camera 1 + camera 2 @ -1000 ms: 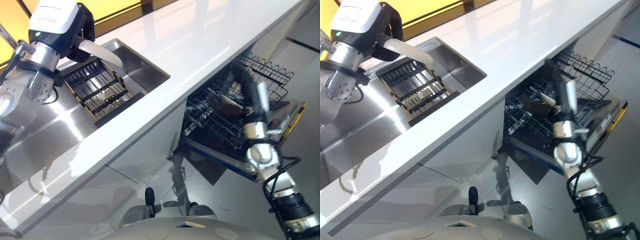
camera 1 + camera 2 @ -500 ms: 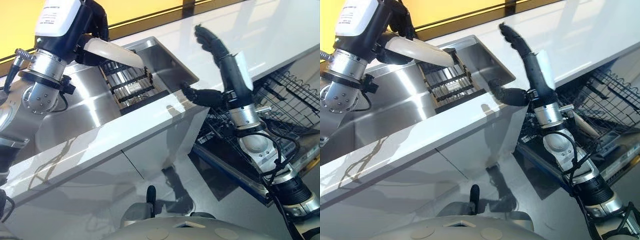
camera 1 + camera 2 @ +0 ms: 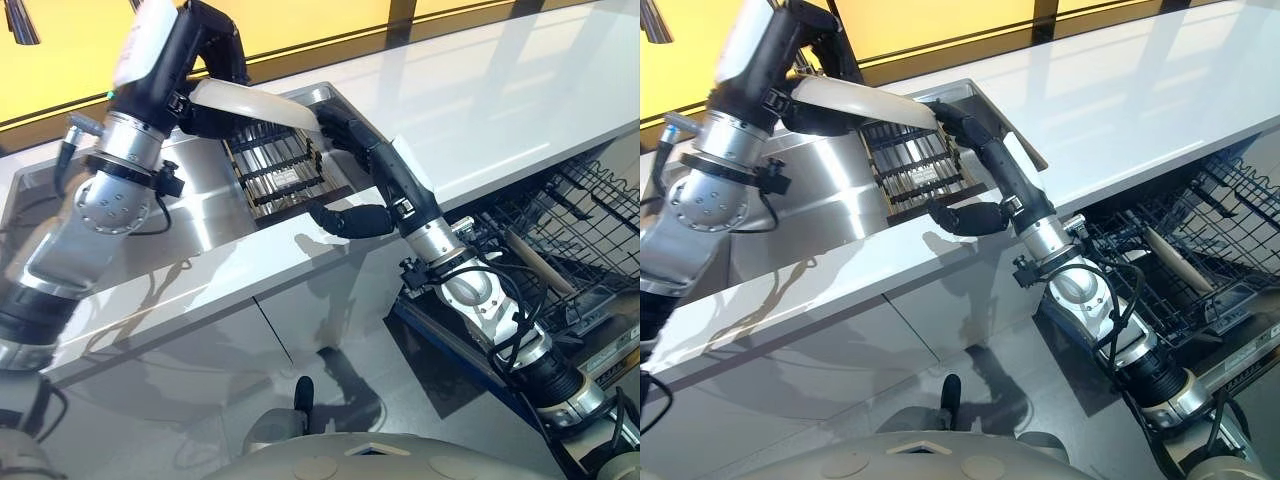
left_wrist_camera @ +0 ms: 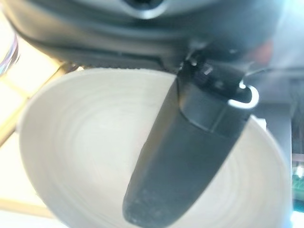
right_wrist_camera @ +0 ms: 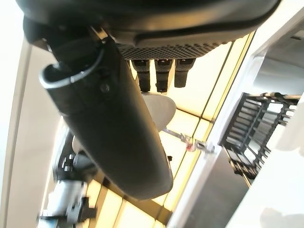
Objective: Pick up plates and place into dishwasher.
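One round plate (image 3: 255, 100) of smooth, glossy off-white ceramic, shallowly dished with a thin rim, hangs edge-on above the brushed steel sink (image 3: 190, 200). The left hand (image 3: 205, 65) clamps it at its left edge; in the left wrist view the thumb (image 4: 185, 156) lies pressed across the plate's pale inner face. The right hand (image 3: 345, 135) reaches in from the right with straight, relaxed fingers, their tips at the plate's right edge, though whether they touch it I cannot tell. Below the plate, one black ribbed drying rack (image 3: 275, 175) sits in the far right of the sink. A glossy white counter (image 3: 480, 100) runs right of the sink. Under it, at right, one dark wire dishwasher rack (image 3: 560, 240) stands pulled out.
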